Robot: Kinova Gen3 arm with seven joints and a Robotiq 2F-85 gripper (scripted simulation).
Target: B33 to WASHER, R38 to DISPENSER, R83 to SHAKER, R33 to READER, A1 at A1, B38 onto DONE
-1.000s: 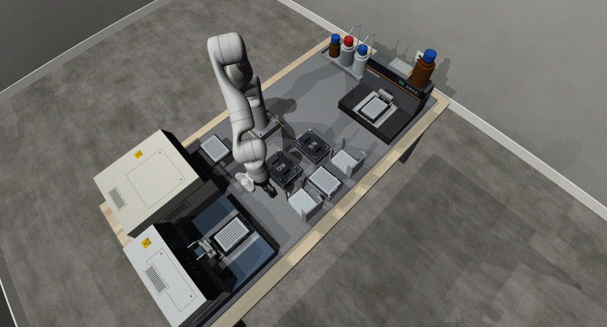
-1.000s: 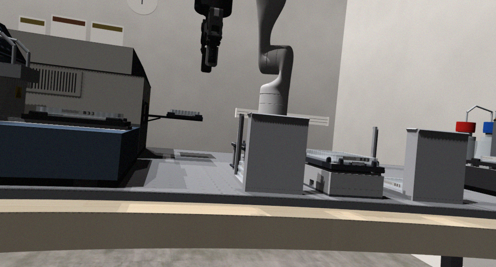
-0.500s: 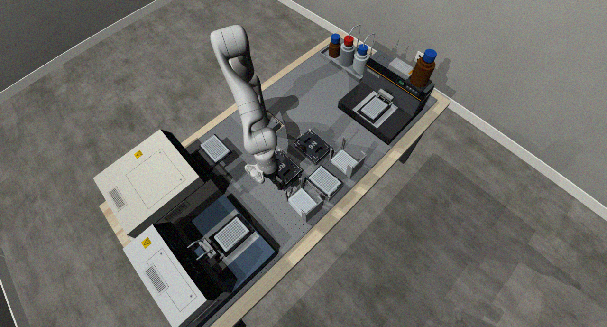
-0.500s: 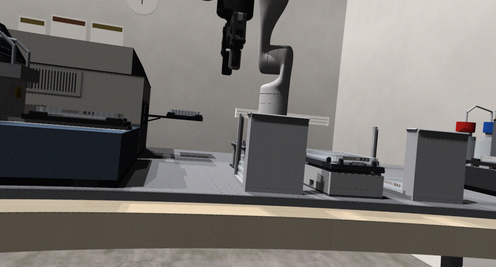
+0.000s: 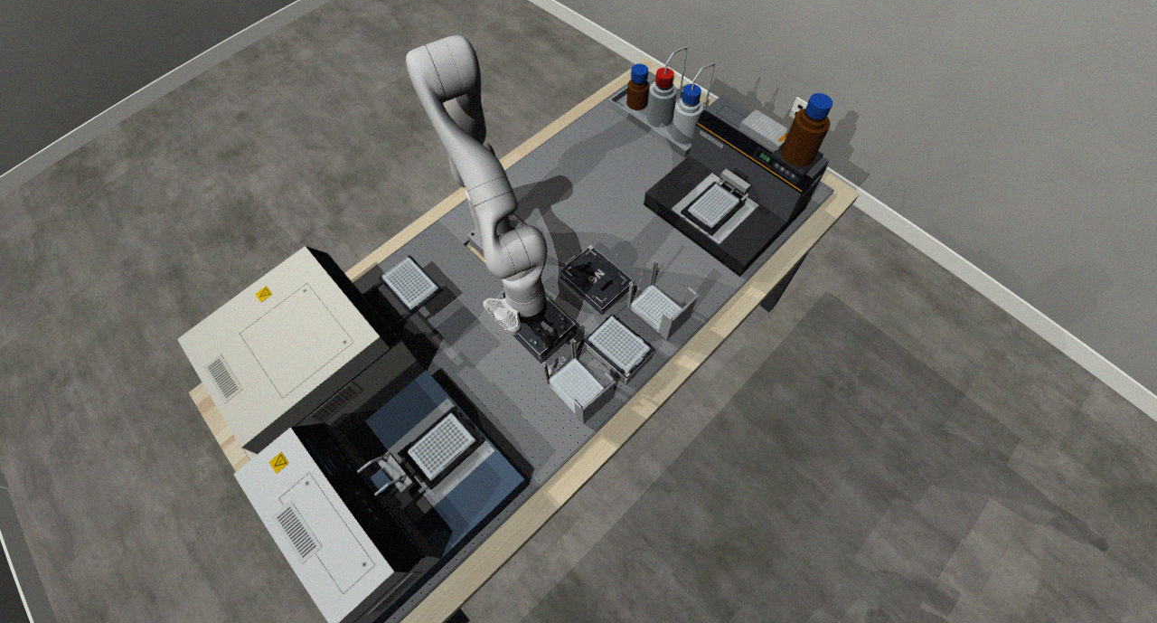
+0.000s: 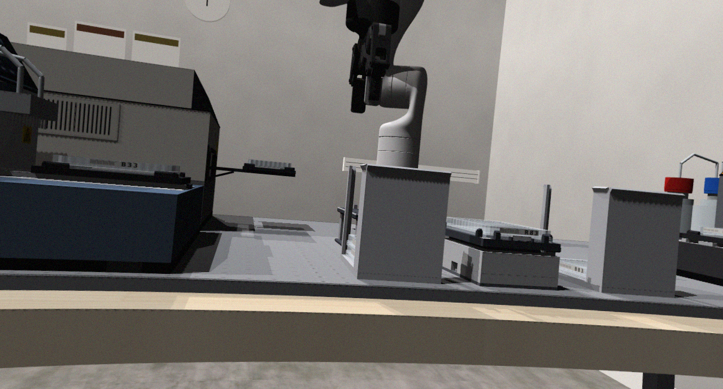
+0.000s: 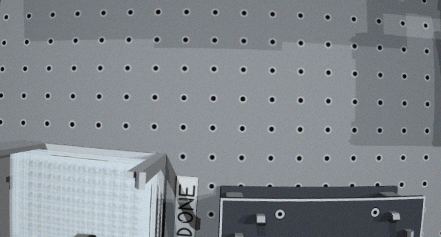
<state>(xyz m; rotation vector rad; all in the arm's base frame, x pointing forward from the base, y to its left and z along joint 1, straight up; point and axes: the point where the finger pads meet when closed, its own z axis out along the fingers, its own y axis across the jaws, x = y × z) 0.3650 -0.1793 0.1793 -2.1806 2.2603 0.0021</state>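
open pincer (image 6: 365,96) high above done rack (image 6: 401,224), plate b33 (image 6: 116,163) well apart

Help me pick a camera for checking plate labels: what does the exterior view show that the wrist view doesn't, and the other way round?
Only the exterior view shows the open gripper hanging high above the deck, the label B33 on a plate seated in the blue-fronted instrument, and R83 on a plate between the two racks.

Only the wrist view shows the DONE label, the perforated deck from above and the edge of a dark nest.

Both show the DONE rack; only the wrist view looks down onto the plate inside it.
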